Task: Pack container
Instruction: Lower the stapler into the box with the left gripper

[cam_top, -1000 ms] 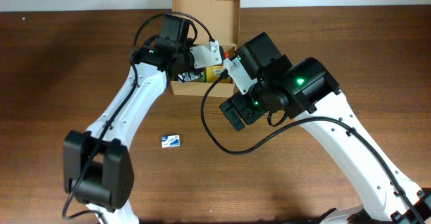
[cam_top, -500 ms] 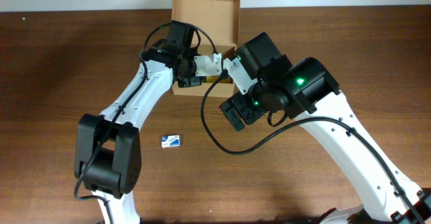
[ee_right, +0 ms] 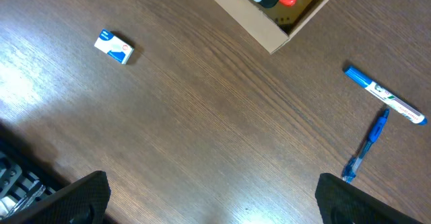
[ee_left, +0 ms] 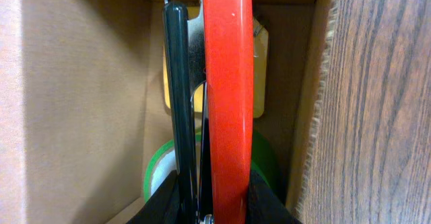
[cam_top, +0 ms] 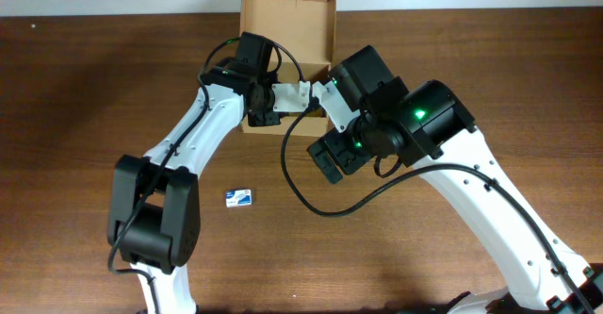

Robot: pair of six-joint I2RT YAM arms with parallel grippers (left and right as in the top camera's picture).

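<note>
Container: the small rectangular tan-brown cardboard box [cam_top: 287, 26] sits at 12 o'clock on the table, with its hinged flap open toward 12. Its inner wall [ee_left: 81, 96] fills the 9 o'clock side of my left wrist view.
Inside the box: a green tape roll [ee_left: 156, 177] lies at 6 o'clock in that view. A pale yellow piece [ee_left: 261, 62] lies beyond it. Both are half hidden behind what I carry.
Left gripper: my left gripper [cam_top: 283, 97] reaches into the box from 9 o'clock, clenched on a red-and-black-handled metal tool [ee_left: 227, 89]. The tool stands on edge between my fingers [ee_left: 161, 207], running toward 12 in the wrist view.
Right gripper: my right gripper [ee_right: 210, 183] hangs released, fingers spread wide with nothing between them. It is over bare wood at 5 o'clock from the box.
Change, left arm: against a second ago, my shoulder block and elbow have swung toward 3 o'clock. My wrist has slid further over the box, and from above it now covers the yellow piece that showed then.
Change, right arm: none, the pose is the same.
Table: a dark brown wooden table [cam_top: 94, 88].
Packet: a small white-and-blue packet [cam_top: 238, 197] lies at 7 o'clock from the box, well apart from it and unmoved.
Pens: a blue marker [ee_right: 385, 96] and a blue ballpoint pen [ee_right: 363, 148] lie near each other at 3 o'clock in my right wrist view.
</note>
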